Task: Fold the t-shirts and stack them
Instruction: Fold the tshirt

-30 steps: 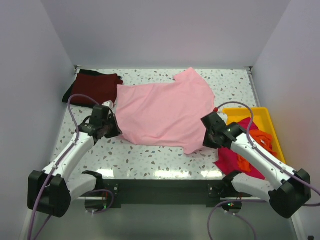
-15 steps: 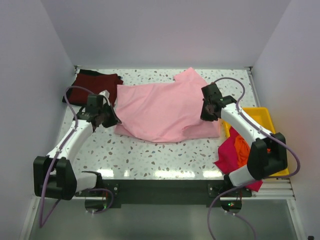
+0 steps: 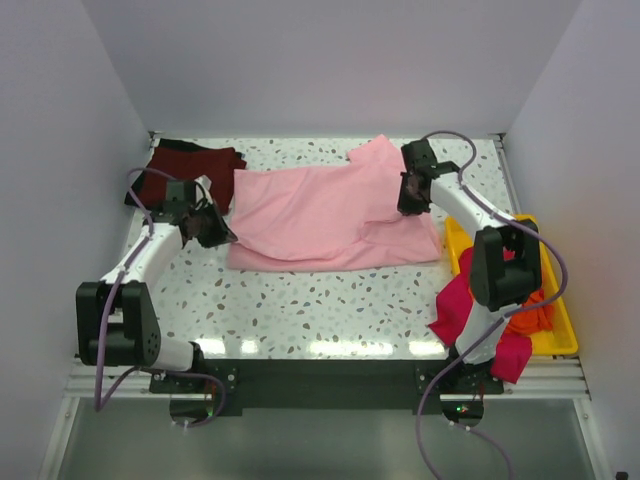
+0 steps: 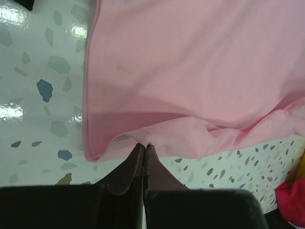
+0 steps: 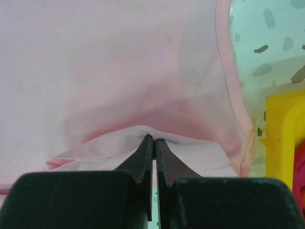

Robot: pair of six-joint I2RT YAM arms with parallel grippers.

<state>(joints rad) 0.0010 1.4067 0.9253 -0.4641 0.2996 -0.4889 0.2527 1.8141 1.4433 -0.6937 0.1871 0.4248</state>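
Observation:
A pale pink t-shirt (image 3: 320, 215) lies spread across the middle of the table, its near half lifted and doubled back over the far half. My left gripper (image 3: 212, 232) is shut on the pink shirt's left edge (image 4: 143, 138). Over at the shirt's right side my right gripper (image 3: 410, 200) is shut on a pinched fold of the same cloth (image 5: 153, 133). A dark maroon t-shirt (image 3: 190, 170) lies folded at the back left corner. Magenta (image 3: 462, 305) and bright orange (image 3: 530, 310) t-shirts lie bunched in and over the yellow tray.
The shallow yellow tray (image 3: 560, 335) stands at the right edge beside my right arm; its corner (image 5: 281, 124) shows in the right wrist view. White walls close in the speckled table (image 3: 300, 300) on three sides.
Both grippers have carried the pink shirt's near edge away from me, toward the back of the table, folding the shirt over itself. Both arms have stretched out further.

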